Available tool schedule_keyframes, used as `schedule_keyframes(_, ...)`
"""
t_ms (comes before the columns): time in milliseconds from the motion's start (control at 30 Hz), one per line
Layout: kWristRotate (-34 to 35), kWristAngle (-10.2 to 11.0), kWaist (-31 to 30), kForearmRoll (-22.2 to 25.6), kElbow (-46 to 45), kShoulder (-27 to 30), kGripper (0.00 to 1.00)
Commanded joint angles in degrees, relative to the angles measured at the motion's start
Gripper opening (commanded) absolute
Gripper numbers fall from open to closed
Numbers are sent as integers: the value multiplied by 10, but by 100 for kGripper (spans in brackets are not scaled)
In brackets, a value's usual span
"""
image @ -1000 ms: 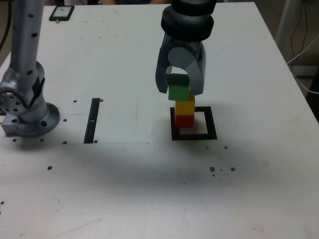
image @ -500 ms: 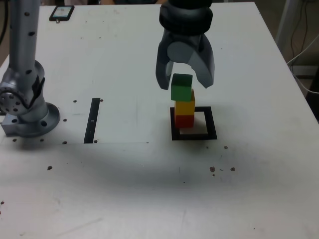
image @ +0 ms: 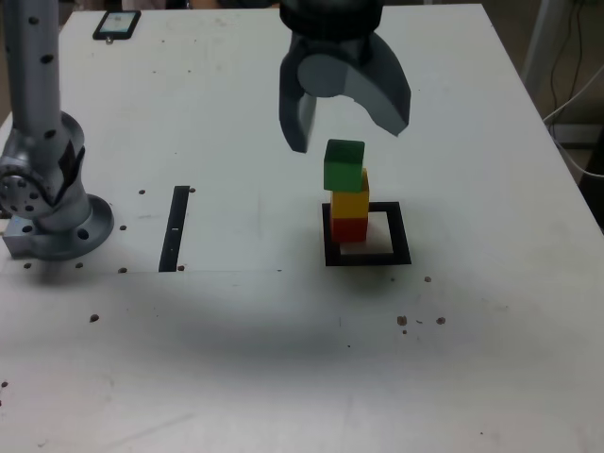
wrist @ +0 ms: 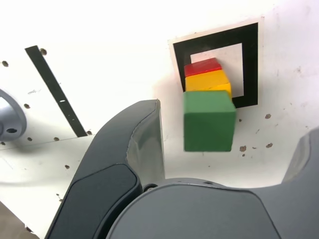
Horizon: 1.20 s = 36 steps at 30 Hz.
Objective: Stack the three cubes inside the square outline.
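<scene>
Three cubes stand stacked in the left part of the square outline [image: 368, 235] as the exterior view shows it: the red cube [image: 349, 228] at the base, the yellow cube [image: 351, 200] on it, the green cube [image: 343, 165] on top, shifted a little to that view's left. My gripper [image: 347, 127] hangs open just above the green cube, touching nothing. In the wrist view the green cube [wrist: 209, 120], yellow cube [wrist: 207, 80] and red cube [wrist: 202, 66] sit over the square outline [wrist: 214, 40], between my spread fingers [wrist: 135, 144].
A narrow black strip [image: 176, 227] lies on the white table [image: 283, 359] at the exterior view's left. The arm's grey base [image: 47, 208] stands at the far left. A phone [image: 117, 24] rests near the back edge. Small dark specks dot the table.
My gripper has opened, let go of the green cube and risen above it. The green cube now rests on the yellow one.
</scene>
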State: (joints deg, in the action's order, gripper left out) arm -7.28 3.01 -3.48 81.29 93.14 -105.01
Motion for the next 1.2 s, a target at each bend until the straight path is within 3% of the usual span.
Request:
schedule_keyframes(0,-1,0,2,5,-7,21,99)
schedule_keyframes(167,-2,-2,22,8,-46,64,99)
schedule_keyframes(333,-8,-4,62,7,-115,144,99)
schedule_keyframes(500,-10,-20,86,7,-185,213,99)
schedule_keyframes(633,-8,-37,89,4,-255,244,99)
schedule_keyframes(733,-4,-39,89,-6,-316,249,99)
schedule_keyframes(900,-2,-30,89,-46,-394,249,99)
schedule_keyframes(1167,-2,-3,61,-176,-495,248,99)
